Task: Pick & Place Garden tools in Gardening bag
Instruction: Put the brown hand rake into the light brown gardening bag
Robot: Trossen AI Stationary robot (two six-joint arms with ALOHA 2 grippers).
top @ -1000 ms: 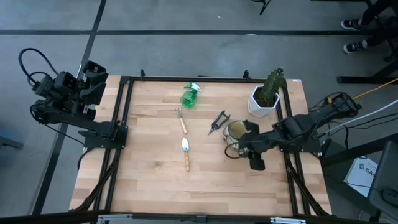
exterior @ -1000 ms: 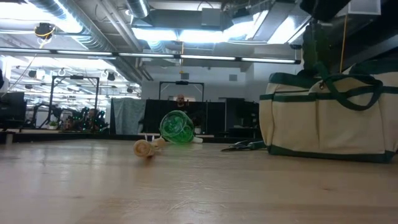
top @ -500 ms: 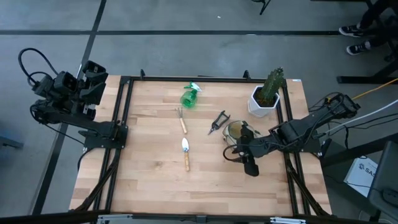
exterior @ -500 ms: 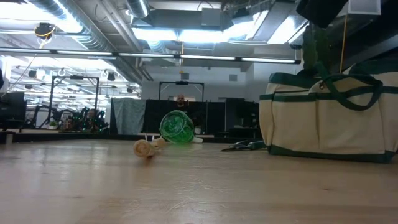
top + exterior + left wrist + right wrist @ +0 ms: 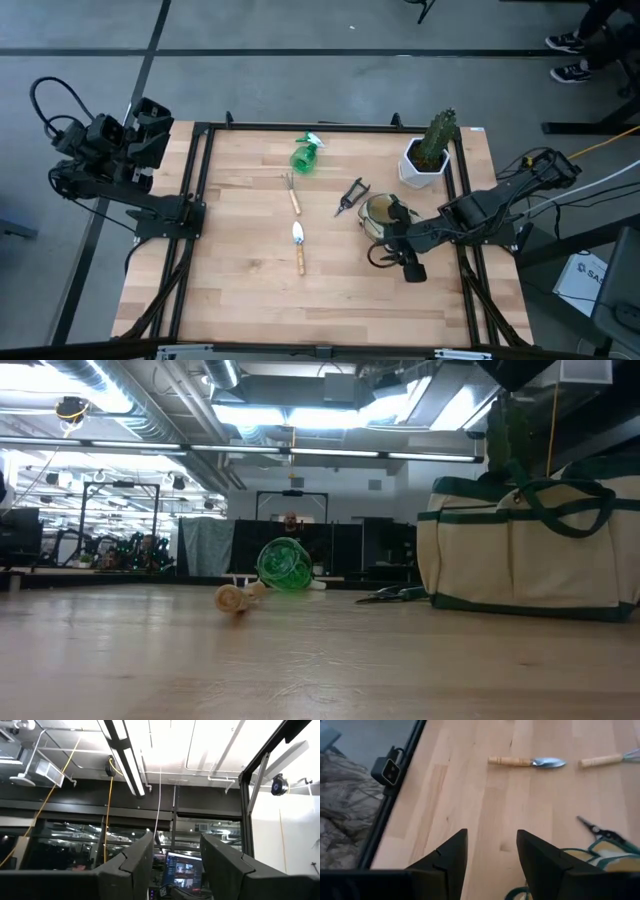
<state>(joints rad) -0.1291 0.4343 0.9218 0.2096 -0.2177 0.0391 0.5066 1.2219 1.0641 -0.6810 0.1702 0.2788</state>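
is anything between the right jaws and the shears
Nothing visible blocks them. The right gripper hangs open beside the bag; the shears lie on bare wood just past the bag's far corner, with open table between in the right wrist view.

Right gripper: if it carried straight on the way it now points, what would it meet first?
Probably bare table. The open right gripper aims at empty wood; the trowel lies farther off, slightly aside, though depth is unclear.
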